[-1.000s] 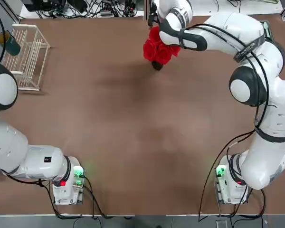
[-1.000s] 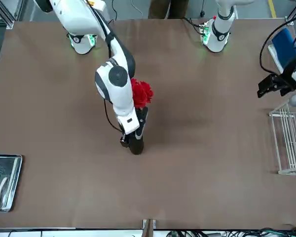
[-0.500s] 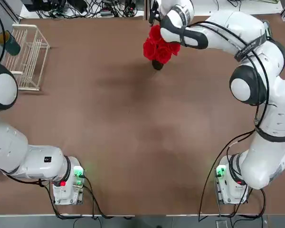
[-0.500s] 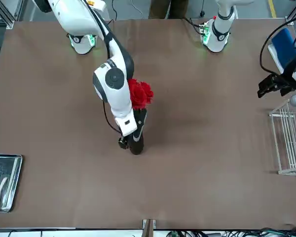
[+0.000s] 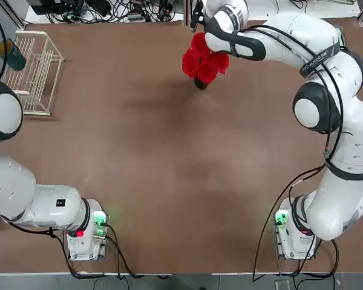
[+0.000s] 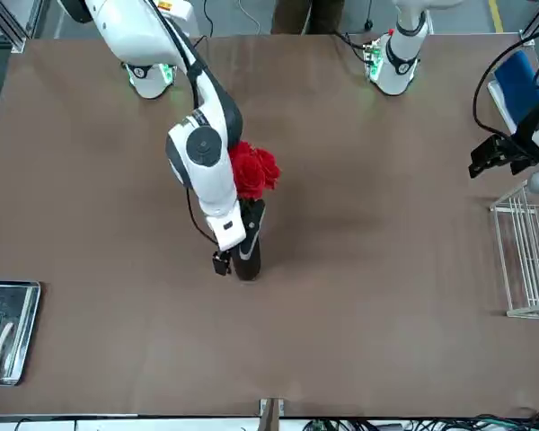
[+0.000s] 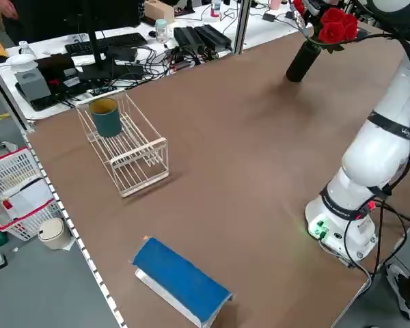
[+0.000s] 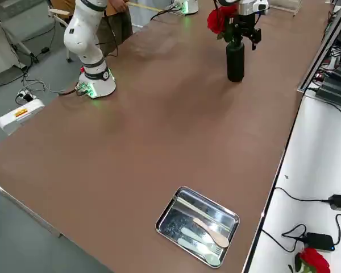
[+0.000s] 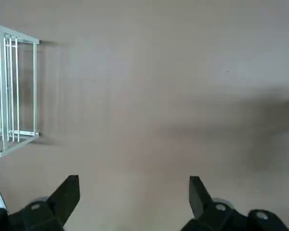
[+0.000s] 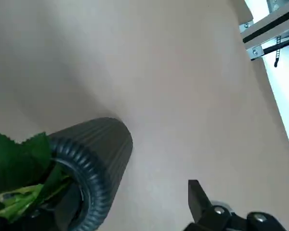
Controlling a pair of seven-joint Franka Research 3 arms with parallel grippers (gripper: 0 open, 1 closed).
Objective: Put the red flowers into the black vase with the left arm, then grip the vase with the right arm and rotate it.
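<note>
Even bright overhead light; soft diffuse shadows; wrist views slightly blurred.

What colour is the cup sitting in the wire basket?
Dark teal-green cup, yellowish at its rim; clearest in the left side view.

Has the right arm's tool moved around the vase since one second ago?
No. In the front view the right tool stayed at the black vase.

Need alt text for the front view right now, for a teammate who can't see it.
The right gripper is at the black vase holding the red flowers, mid-table. The left gripper hangs above a wire rack; a metal tray lies opposite.
</note>
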